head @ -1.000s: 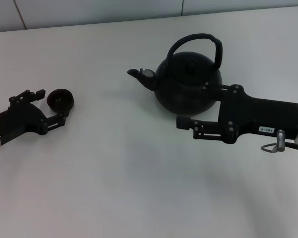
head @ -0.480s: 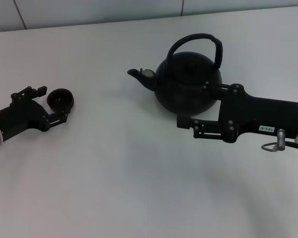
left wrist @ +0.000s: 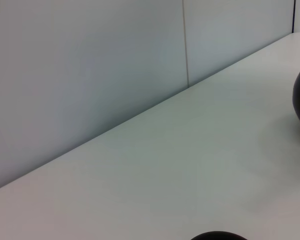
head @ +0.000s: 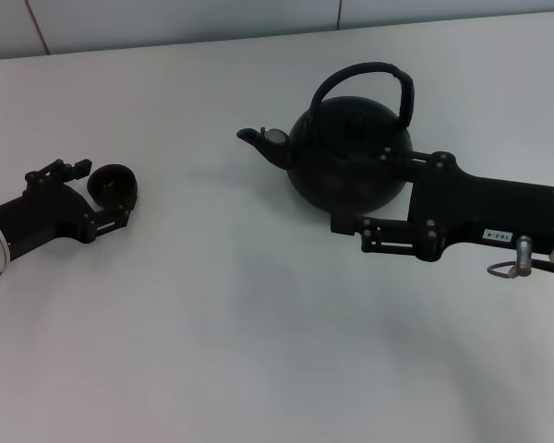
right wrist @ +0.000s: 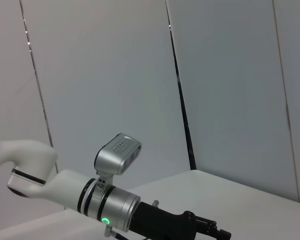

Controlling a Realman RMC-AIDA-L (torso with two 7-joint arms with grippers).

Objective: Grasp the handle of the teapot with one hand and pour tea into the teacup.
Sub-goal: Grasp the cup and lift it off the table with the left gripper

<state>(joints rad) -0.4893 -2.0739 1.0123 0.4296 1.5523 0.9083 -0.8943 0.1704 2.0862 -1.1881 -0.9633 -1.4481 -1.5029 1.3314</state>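
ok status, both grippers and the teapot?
Left gripper open around the teacup. Right gripper open, raised beside the teapot, handle ungrasped. Teapot upright on the table, nothing between spout and cup.

The head camera looks down on the table [head: 258,323], taking in both arms. The left wrist camera skims low over the table toward the wall [left wrist: 90,65]. The right wrist camera, apparently aimed across, sees the left gripper [right wrist: 222,233].
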